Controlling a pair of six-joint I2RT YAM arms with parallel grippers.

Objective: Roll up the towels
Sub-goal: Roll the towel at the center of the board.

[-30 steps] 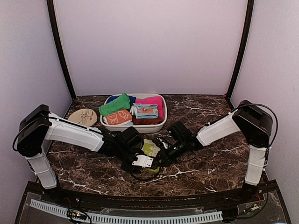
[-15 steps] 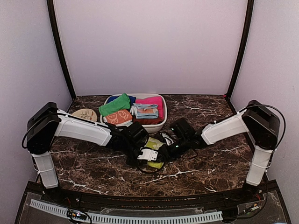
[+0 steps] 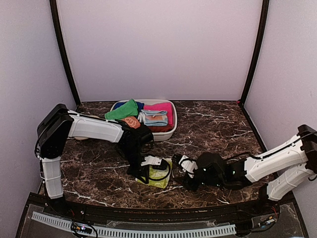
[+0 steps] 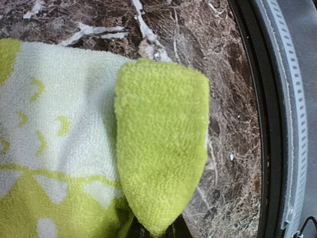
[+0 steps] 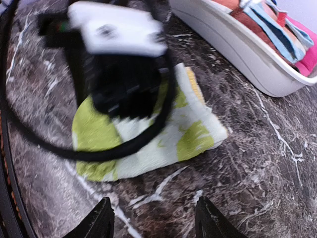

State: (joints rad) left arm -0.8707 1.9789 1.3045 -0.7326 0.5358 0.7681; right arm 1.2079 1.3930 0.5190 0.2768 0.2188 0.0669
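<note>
A cream-white towel with yellow-green shapes lies on the marble table near its front edge. My left gripper is shut on a folded-up yellow-green flap of this towel, which rises over the flat part; the jaws themselves are mostly hidden under the cloth. My right gripper stands open just right of the towel, apart from it, with bare marble between its fingers. The plain green towel lies in the white basket at the back.
The basket also holds an orange patterned cloth, a pink cloth and a blue-striped folded cloth. The table's black front rail runs close to the towel. The left arm's black cable loops over the towel.
The left gripper has shut on the towel's edge and drawn it toward the front edge. The right gripper has let go, opened and moved up and a little to the right.
</note>
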